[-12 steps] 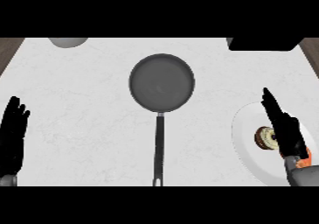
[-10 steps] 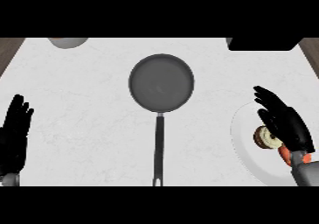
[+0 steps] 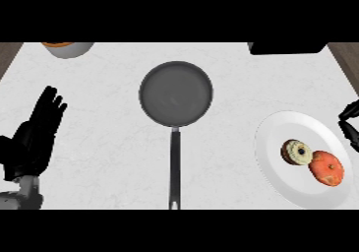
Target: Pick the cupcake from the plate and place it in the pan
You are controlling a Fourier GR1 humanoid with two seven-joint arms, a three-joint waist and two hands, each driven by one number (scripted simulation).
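right robot hand (image 3: 353, 129) is mostly cut off at the view edge, so can't tell if it's spread or closed; cupcake (image 3: 296, 151) sits on the plate (image 3: 282, 124) just left of it, touching an orange-red food item (image 3: 326, 167); risk: approach from the right probably hits that item first, shoving or tipping the cupcake; pan (image 3: 176, 92) is well left; left robot hand (image 3: 35, 133) is open, resting.

place: kitchen | evidence: white marble counter (image 3: 102, 123); frying pan (image 3: 176, 93); plate (image 3: 280, 132); bowl (image 3: 67, 48)
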